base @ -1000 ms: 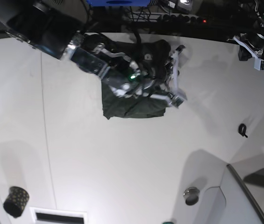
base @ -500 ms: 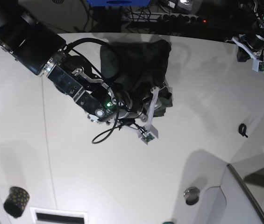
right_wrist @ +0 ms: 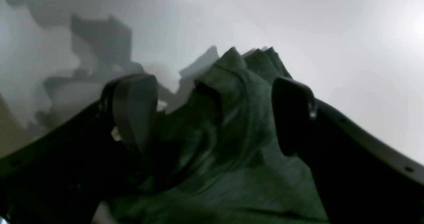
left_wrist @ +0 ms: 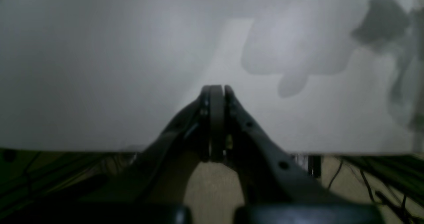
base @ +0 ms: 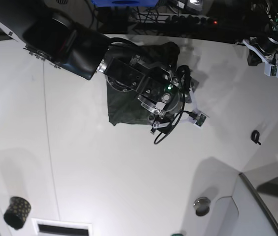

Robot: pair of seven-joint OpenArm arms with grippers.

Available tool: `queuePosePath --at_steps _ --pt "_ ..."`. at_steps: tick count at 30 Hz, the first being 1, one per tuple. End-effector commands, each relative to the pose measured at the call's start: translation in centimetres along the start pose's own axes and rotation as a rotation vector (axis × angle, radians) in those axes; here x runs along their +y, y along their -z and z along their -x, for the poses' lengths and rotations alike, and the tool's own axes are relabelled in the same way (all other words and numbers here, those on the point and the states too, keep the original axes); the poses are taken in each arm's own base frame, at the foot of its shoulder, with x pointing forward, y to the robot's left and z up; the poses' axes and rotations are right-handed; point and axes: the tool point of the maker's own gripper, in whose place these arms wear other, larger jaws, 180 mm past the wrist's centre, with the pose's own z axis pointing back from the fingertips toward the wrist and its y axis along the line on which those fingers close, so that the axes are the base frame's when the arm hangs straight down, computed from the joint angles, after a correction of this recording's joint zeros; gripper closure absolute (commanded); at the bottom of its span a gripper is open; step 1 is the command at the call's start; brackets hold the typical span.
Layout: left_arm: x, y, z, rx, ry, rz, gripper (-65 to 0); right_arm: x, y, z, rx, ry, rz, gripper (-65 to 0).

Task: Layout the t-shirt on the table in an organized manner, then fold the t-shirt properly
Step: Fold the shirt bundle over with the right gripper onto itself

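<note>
- Since the earlier base frames the right arm has swung from the 7 o'clock side of the garment to its 3 o'clock edge; its jaws, then closing on cloth, now stand apart.
- Right gripper [right_wrist: 212,111]: jaws spread wide in the right wrist view; a raised fold of the t-shirt [right_wrist: 232,144] stands between the two fingers [right_wrist: 134,108]; whether the pads touch the cloth cannot be told.
- T-shirt [base: 129,108]: dark green, folded into a compact block near the 12 o'clock edge of the table [base: 129,187]; its upper part is hidden under the right arm in the base view; the lower left corner lies flat on the white top.
- Right gripper [base: 178,105] in the base view: over the 3 o'clock side of the block; both fingers visible.
- Left gripper [left_wrist: 215,94]: jaws pressed together with nothing between them; it hangs above bare table near the table's edge.
- Left gripper [base: 265,51] in the base view: at the 2 o'clock corner, well apart from the garment.
- Black gold-dotted cup [base: 16,212]: at 8 o'clock, well apart from the garment.
</note>
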Motion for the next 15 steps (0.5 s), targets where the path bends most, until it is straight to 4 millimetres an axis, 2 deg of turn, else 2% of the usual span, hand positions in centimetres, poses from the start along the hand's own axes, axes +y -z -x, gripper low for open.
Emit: queuePosePath --at_steps 1,5,12,13,15 --pt "0.7 -0.4 -0.9 -0.029 0.011 -0.011 0.0 -0.9 -0.4 -2.4 -0.059 -0.009 0.014 -47.7" --pt "0.7 -0.4 -0.9 -0.029 0.011 -0.011 0.0 -1.9 0.7 -0.8 -0.008 -0.007 0.035 -38.6" --pt "0.7 -0.4 -1.1 -0.035 0.011 -0.012 0.0 -2.0 0.9 -1.2 -0.044 -0.007 0.037 -37.4" --pt "0.7 -0.4 -1.1 -0.034 0.012 -0.012 0.0 -2.0 0.9 -1.2 -0.044 -0.007 0.037 -35.4" --pt "0.7 -0.4 -1.1 -0.034 0.012 -0.012 0.0 -2.1 0.8 -1.3 -0.046 -0.008 0.039 -26.0"
